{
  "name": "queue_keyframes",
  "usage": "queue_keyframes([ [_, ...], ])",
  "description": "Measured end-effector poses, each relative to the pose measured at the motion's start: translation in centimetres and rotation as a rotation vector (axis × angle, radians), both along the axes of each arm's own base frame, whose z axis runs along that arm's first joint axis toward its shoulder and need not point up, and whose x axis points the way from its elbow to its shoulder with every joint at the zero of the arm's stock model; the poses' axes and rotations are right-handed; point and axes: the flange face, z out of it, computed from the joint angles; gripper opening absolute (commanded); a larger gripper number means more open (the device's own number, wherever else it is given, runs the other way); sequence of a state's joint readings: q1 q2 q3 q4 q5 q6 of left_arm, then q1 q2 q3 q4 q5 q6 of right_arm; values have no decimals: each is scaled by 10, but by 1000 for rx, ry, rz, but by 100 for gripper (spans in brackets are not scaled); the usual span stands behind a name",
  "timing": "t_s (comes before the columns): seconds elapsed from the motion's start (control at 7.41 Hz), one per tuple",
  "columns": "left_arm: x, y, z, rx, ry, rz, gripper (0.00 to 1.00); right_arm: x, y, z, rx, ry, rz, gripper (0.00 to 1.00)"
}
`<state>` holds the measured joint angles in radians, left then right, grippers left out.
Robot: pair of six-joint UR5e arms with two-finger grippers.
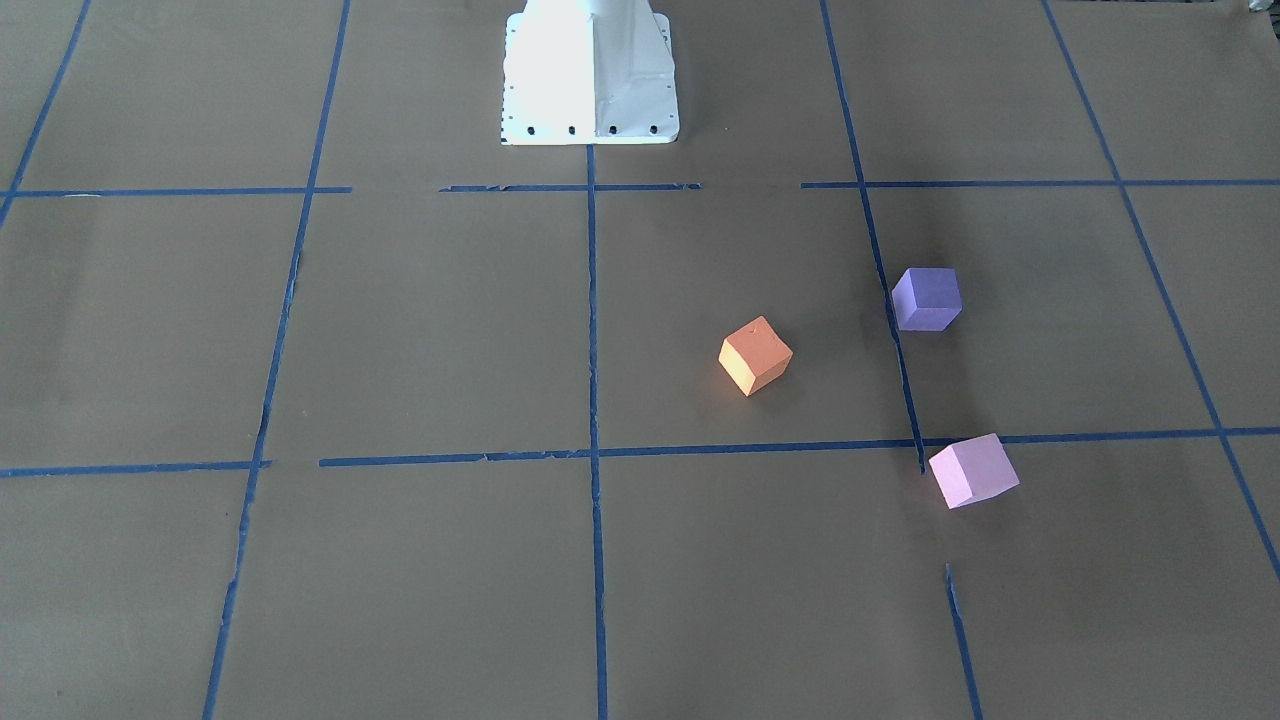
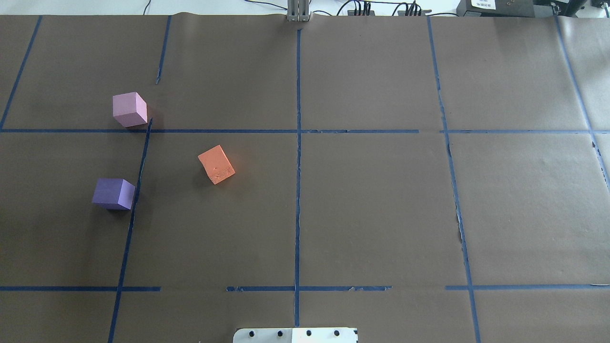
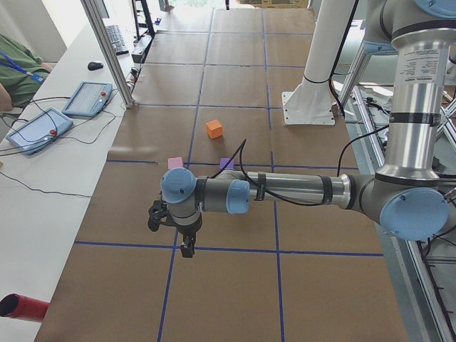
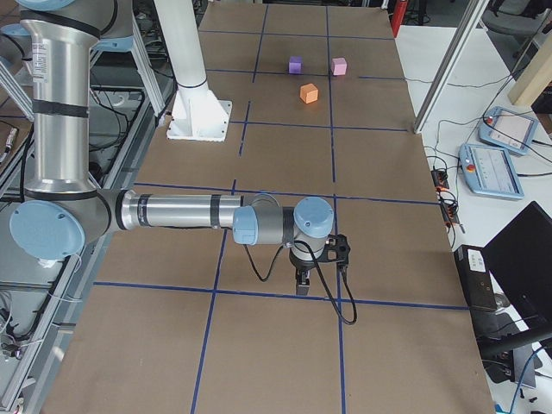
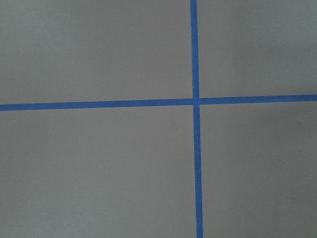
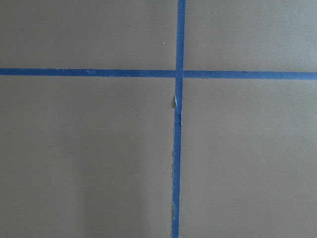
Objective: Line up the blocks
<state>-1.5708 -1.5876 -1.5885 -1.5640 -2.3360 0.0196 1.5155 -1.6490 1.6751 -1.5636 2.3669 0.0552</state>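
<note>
Three cubes lie apart in a loose triangle on the brown paper, on my left half of the table. The orange block (image 2: 216, 164) (image 1: 755, 355) is nearest the centre. The dark purple block (image 2: 114, 194) (image 1: 926, 298) is closer to my base. The pale pink block (image 2: 129, 109) (image 1: 973, 470) is farther out. My left gripper (image 3: 187, 249) hangs over the table's left end, well away from the blocks; I cannot tell if it is open. My right gripper (image 4: 302, 283) hangs over the far right end; I cannot tell its state either. Both wrist views show only paper and tape.
Blue tape lines (image 2: 298, 143) grid the paper. My white base pedestal (image 1: 590, 75) stands at the table's near edge. Teach pendants (image 3: 35, 130) and cables lie on the side bench, and an aluminium post (image 3: 107, 50) stands by the far edge.
</note>
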Motion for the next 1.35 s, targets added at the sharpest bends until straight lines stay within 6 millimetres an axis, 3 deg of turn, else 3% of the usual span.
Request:
queue_keyframes([
  [0.4,0,-3,-15,29,-1,-2,100,0,0,0,0,0,0,100],
  [0.67,6,-7,-69,117,2,5,100,0,0,0,1,0,0,100],
  [0.81,19,-8,-101,169,7,24,100,0,0,0,1,0,0,100],
  [1.35,136,-37,-231,186,83,12,100,0,0,0,0,1,0,100],
])
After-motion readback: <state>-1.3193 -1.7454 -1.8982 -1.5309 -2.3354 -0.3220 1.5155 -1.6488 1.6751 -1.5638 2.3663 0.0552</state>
